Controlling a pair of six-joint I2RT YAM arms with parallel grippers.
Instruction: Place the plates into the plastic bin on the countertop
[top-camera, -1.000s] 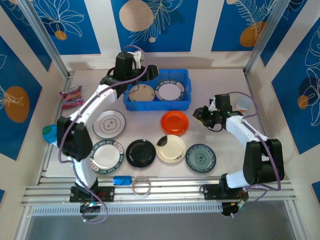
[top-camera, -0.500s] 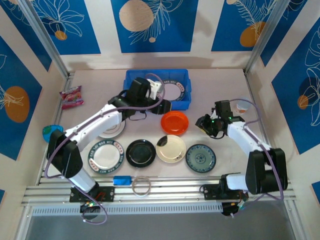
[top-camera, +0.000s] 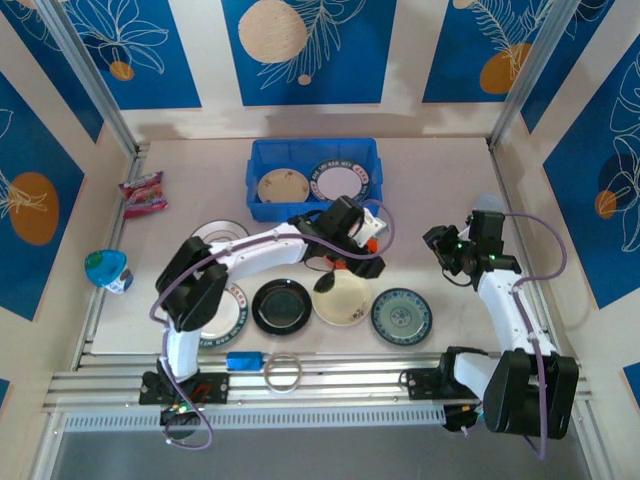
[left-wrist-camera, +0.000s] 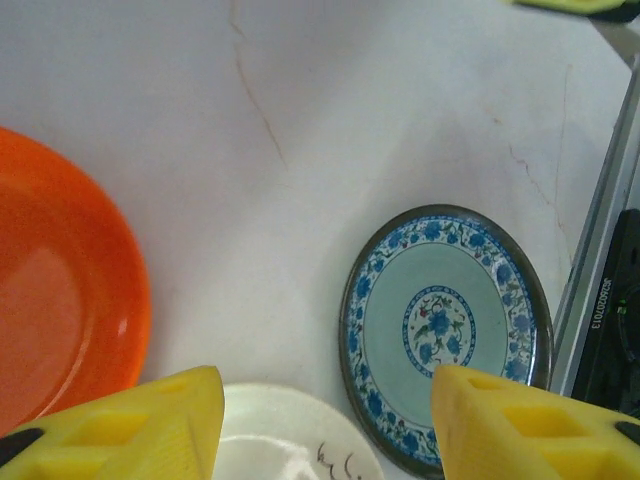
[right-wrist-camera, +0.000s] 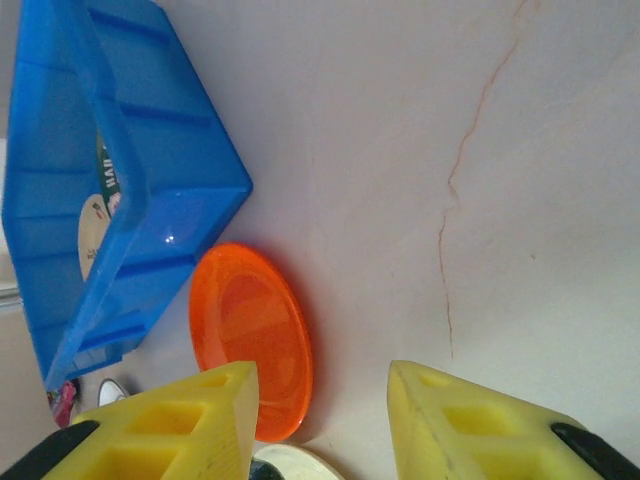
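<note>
From above, the blue bin (top-camera: 313, 212) holds two plates, a cream plate (top-camera: 279, 186) and a patterned-rim plate (top-camera: 340, 182). The left hand (top-camera: 358, 243) hangs just in front of the bin, and the right hand (top-camera: 445, 250) is well to the bin's right over bare surface (top-camera: 430, 170). The left wrist view shows that hand spread and empty above an orange plate (left-wrist-camera: 60, 290) and a teal plate (left-wrist-camera: 445, 330). The right wrist view shows its hand spread, empty, with open surface beside the bin's corner.
</note>
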